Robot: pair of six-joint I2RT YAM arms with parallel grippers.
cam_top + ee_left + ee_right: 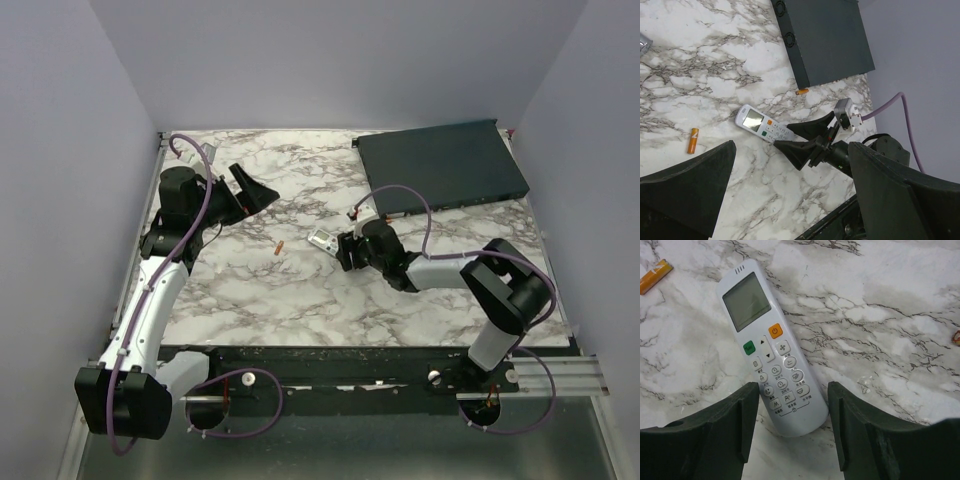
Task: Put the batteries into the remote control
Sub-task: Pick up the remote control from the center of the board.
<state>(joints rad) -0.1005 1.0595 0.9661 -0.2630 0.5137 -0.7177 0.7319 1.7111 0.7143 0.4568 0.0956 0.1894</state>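
Marble-top table [300, 290], dark flat box [445, 165], plain pale walls [330, 60].
Box lies flat at the table's far right corner, skewed to the edges, with round vent holes [789, 39] in one side face. A black strip [330, 360] runs along the table's near edge.

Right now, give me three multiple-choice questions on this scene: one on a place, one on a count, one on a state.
1. Where is the remote?
A. lifted in the air
B. flat on the table, its lower end between the fingers of the right gripper
C. hanging off the edge

2. How many batteries show in the left wrist view?
A. none
B. two
C. four

3. How does the remote lie?
A. buttons up
B. buttons down
C. standing on end

Answers:
1 B: it rests on the marble with a finger on either side of its end.
2 B: one lies on open marble, the other beside the box.
3 A: its display and buttons face the camera.
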